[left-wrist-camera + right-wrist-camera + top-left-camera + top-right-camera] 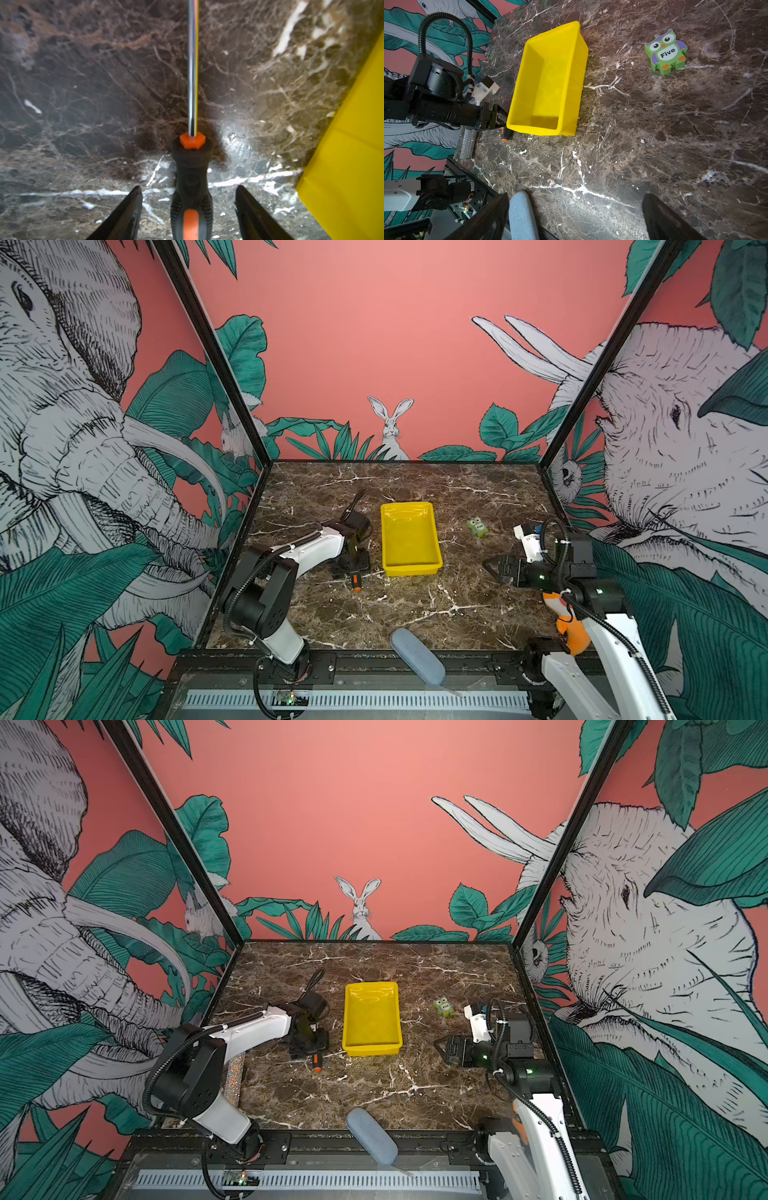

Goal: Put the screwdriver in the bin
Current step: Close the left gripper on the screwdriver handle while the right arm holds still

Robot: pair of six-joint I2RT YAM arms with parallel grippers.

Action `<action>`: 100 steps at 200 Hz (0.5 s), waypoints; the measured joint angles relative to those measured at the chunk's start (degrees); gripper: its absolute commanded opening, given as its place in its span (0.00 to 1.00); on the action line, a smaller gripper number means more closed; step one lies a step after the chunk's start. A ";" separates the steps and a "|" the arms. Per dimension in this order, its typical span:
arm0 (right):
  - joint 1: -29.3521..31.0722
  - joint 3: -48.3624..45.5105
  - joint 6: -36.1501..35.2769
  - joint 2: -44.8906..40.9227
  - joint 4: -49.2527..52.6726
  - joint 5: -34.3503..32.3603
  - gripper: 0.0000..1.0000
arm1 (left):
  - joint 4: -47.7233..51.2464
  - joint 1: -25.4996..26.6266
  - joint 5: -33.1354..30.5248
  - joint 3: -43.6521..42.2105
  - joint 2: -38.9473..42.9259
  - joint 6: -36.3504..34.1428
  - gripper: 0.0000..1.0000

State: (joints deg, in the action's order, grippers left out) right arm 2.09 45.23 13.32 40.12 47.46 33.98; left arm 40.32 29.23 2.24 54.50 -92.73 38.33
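We see a marble counter (415, 614); a yellow bin (409, 570) sits just beside the left jaws, which stand partly open either side of the screwdriver (191, 176) handle lying flat, not touching it; the right jaws gape wide, holding nothing

Black-and-orange screwdriver (191, 178) lying flat, just beside shallow yellow bin (409, 537), outside it

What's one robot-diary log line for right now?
phase: pre-grasp | left gripper: open, straddling screwdriver handle | screwdriver: on table beside bin | bin: empty | right gripper: open
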 measured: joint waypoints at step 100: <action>0.00 -1.05 0.39 -0.70 -0.07 -1.90 0.99 | 0.02 0.26 -0.17 0.00 0.00 -0.81 0.53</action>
State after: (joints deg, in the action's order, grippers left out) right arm 2.09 44.18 13.72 39.42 47.40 32.08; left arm 40.34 29.50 2.07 54.50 -92.73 37.52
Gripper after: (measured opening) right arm 0.992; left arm 0.536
